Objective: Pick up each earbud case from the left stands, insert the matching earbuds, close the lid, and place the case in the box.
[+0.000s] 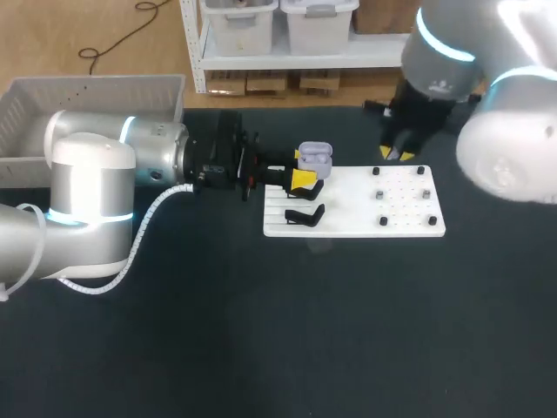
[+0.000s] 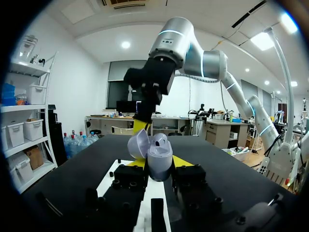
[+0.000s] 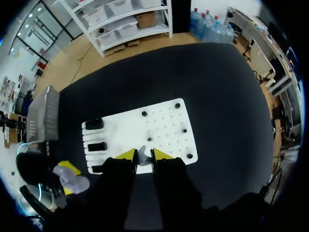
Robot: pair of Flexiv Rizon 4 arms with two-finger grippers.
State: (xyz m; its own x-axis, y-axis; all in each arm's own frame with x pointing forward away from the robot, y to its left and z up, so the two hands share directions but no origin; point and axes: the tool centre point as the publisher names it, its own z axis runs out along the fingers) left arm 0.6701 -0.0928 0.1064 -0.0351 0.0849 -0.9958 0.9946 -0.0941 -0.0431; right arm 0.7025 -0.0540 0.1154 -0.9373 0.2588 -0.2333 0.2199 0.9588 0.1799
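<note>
In the head view the left arm comes in from the left of the frame, and its left claw [image 1: 302, 168] sits at the upper middle, closed on a lavender earbud case [image 1: 316, 157] whose lid stands open. The case is held just above the left end of a white board [image 1: 357, 202] lying on the dark worktop [image 1: 261, 331]. Black stands sit on that end of the board, and small black pegs [image 1: 384, 221] dot its right half. In the left wrist view the case [image 2: 160, 160] sits upright between the yellow tips, gripped from both sides, with its lid [image 2: 137, 145] tipped back. The right arm enters from the upper right of the frame, its right claw [image 1: 397, 155] just beyond the board's far edge. In the right wrist view this claw [image 3: 144, 155] is narrow, pinching a small pale earbud [image 3: 142, 154] between its tips above the board's edge. A grey box [image 1: 87, 97] stands at the upper left.
</note>
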